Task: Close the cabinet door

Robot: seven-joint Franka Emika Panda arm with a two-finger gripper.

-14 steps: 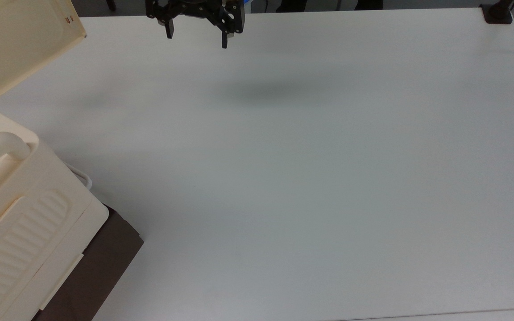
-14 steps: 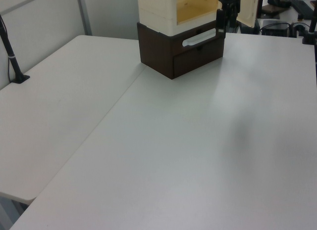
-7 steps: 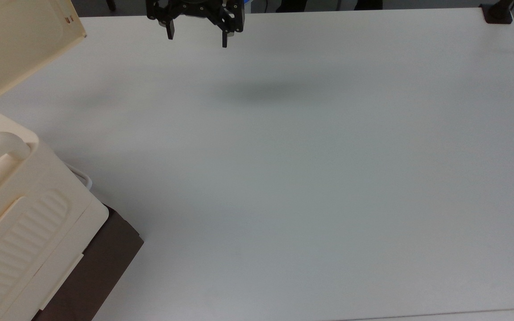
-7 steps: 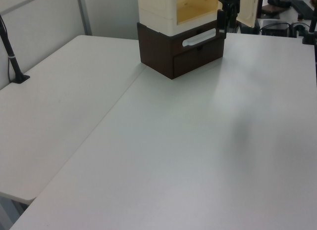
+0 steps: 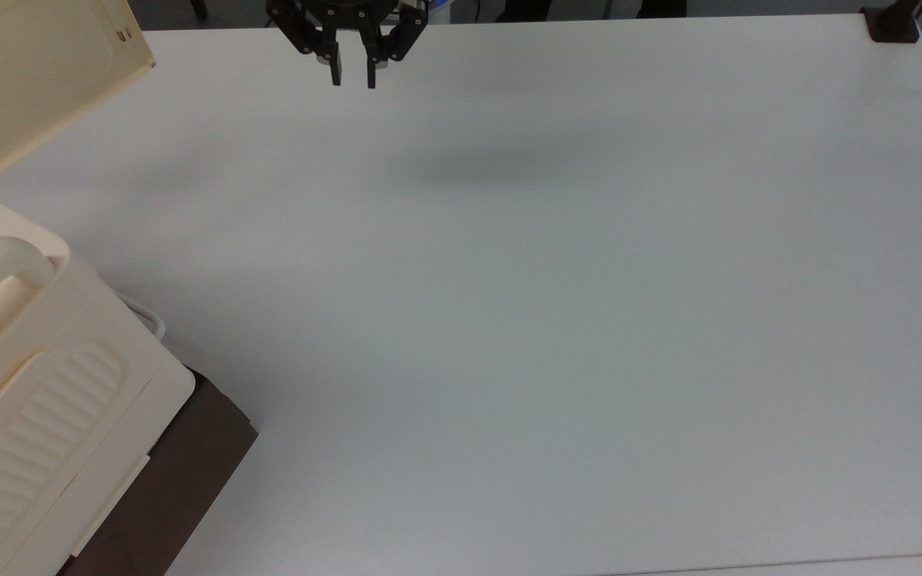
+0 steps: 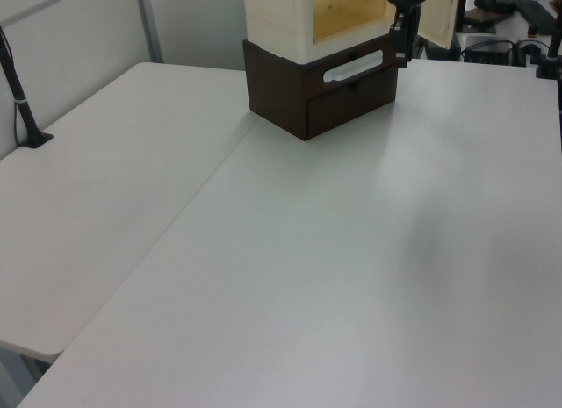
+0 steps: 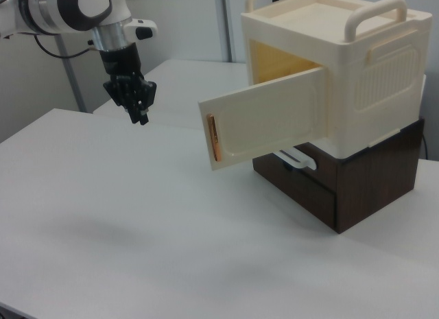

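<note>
The gripper [image 5: 353, 78] hangs above the white table [image 5: 557, 304] at the far edge in the top view, fingers partly open with a clear gap between them, holding nothing. In the right view the gripper [image 7: 142, 118] points down, well to the right view's left of the cabinet door [image 7: 267, 125], with bare table between them.

The cabinet door [image 5: 25, 76] stands swung wide open, its brownish latch strip on the free edge facing the gripper in the right view. It hinges on the cabinet [image 7: 350, 72], a cream box with bar handles on top, which sits on a dark brown drawer base [image 7: 357, 182] with a pale handle [image 7: 293, 158].

In the top view the cabinet [image 5: 37, 400] is cut off at the left edge. In the left view the gripper [image 6: 402, 39] overlaps the door behind it, so how near they stand there is hard to judge. A black clamp post [image 6: 22, 101] stands at the left view's left edge.
</note>
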